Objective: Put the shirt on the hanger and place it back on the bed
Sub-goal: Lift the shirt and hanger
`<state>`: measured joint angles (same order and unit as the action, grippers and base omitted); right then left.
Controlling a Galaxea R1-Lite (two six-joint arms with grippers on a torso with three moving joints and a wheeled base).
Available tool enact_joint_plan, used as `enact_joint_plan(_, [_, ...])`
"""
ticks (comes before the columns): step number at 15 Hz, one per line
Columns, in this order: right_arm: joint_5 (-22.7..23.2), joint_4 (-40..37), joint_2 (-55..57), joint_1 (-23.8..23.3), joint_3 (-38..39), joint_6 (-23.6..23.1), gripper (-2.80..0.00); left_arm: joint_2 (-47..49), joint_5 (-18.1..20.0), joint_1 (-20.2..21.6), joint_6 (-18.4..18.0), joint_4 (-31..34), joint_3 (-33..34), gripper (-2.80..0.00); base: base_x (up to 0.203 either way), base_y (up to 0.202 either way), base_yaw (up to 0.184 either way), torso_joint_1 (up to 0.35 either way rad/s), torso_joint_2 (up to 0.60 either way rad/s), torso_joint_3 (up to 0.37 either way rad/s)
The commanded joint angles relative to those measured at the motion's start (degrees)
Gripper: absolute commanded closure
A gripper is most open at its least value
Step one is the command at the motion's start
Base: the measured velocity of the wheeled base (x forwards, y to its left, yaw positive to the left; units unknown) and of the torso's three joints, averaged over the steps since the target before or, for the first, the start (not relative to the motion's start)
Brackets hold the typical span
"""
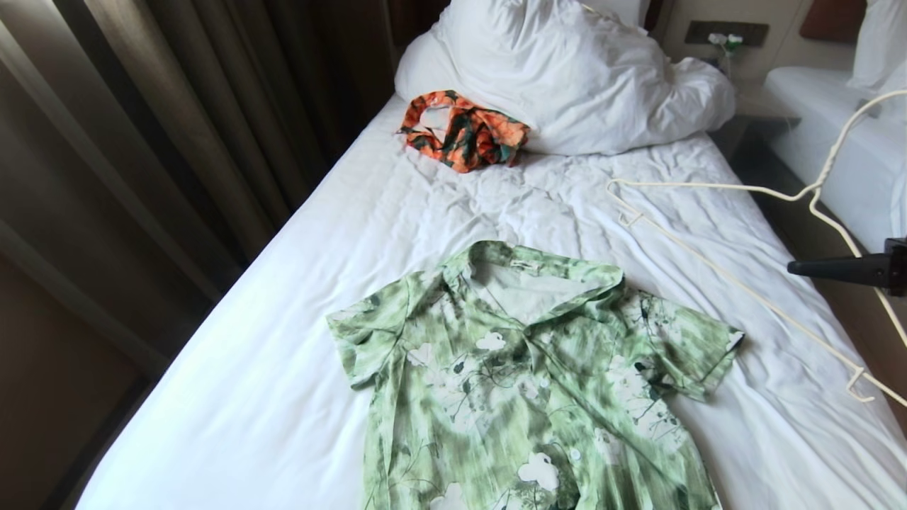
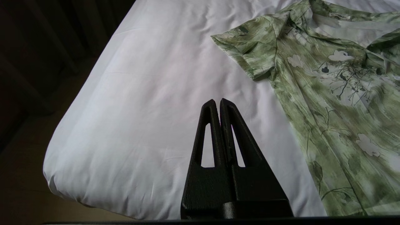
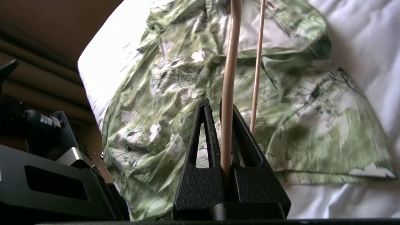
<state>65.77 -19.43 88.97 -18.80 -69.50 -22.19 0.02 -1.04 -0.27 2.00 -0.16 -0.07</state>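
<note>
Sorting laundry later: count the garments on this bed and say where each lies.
2. The shirt lies flat on the near part of the bed, collar toward the pillow. A crumpled orange-and-green garment sits against the pillow. More could be hidden under the bedding.

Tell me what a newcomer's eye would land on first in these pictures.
The green, white-flowered short-sleeved shirt lies spread flat, collar open, on the white-sheeted bed. To its right, the thin cream wire hanger hangs above the sheet, clamped in the right gripper. A crumpled orange-and-green garment sits against the white duvet.
</note>
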Motion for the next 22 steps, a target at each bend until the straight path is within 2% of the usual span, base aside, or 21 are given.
enact_joint_plan(1, [0.3, -0.2, -1.9, 6.1, -1.7, -0.1, 0.00, 0.0, 0.0, 0.0, 0.0, 0.0, 0.0, 0.00, 0.000, 0.000, 0.000, 0.000, 0.00, 0.000])
enact_joint_plan(4, [0.5, 0.2, -0.7, 12.7, -2.1, -0.2, 0.00, 0.0, 0.0, 0.0, 0.0, 0.0, 0.0, 0.00, 0.000, 0.000, 0.000, 0.000, 0.00, 0.000])
enact_joint_plan(6, [1.3, 1.1, 3.0, 13.1, -3.2, -1.1, 0.00, 0.0, 0.0, 0.0, 0.0, 0.0, 0.0, 0.00, 0.000, 0.000, 0.000, 0.000, 0.00, 0.000])
enact_joint_plan(9, [2.0, 8.9, 10.7, 14.0, -4.0, -4.7, 0.00, 0.0, 0.0, 0.0, 0.0, 0.0, 0.0, 0.00, 0.000, 0.000, 0.000, 0.000, 0.00, 0.000])
enact_joint_plan(11, [1.3, 14.1, 12.2, 18.0, -4.6, -5.7, 0.00, 0.0, 0.0, 0.0, 0.0, 0.0, 0.0, 0.00, 0.000, 0.000, 0.000, 0.000, 0.00, 0.000])
enact_joint_plan(15, [-3.4, 14.8, 12.4, 22.7, -4.7, -4.0, 0.00, 0.0, 0.0, 0.0, 0.0, 0.0, 0.0, 0.00, 0.000, 0.000, 0.000, 0.000, 0.00, 0.000])
enact_joint_plan(19, [-4.4, 14.9, 8.7, 23.1, -1.5, -2.2, 0.00, 0.0, 0.0, 0.0, 0.0, 0.0, 0.0, 0.00, 0.000, 0.000, 0.000, 0.000, 0.00, 0.000])
enact_joint_plan(22, [-12.3, 15.0, 4.9, 25.3, 1.9, -1.1, 0.00, 0.0, 0.0, 0.0, 0.0, 0.0, 0.0, 0.00, 0.000, 0.000, 0.000, 0.000, 0.00, 0.000])
